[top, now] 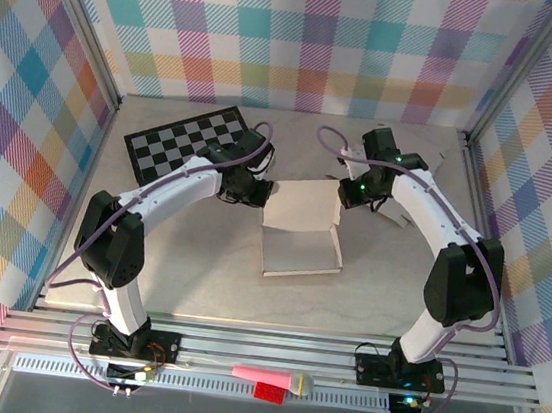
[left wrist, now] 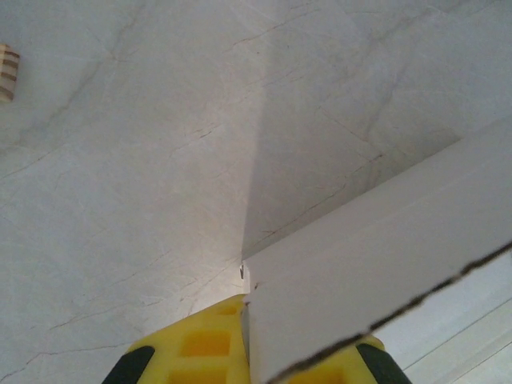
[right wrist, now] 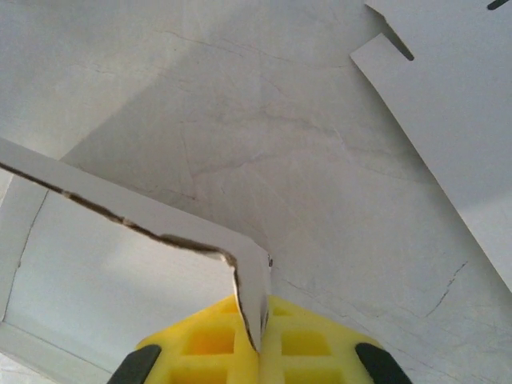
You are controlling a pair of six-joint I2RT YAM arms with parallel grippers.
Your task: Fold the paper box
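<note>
**Top external view.** A white, half-formed paper box [top: 300,232] is shown at the middle of the pale marbled table [top: 189,256], with its far wall raised. It is flanked by the left gripper [top: 255,194] and the right gripper [top: 351,191], presumably so that both ends of that wall are braced at once. A black-and-white chequered mat [top: 188,140] is seen behind, to the left.

**Left wrist view.** The yellow fingers [left wrist: 200,344] are seen clamped on the end edge of the box wall.

**Right wrist view.** The jaws are pinched tight on the wall's folded corner. A second white card sheet [right wrist: 448,104] lies apart from it.
</note>
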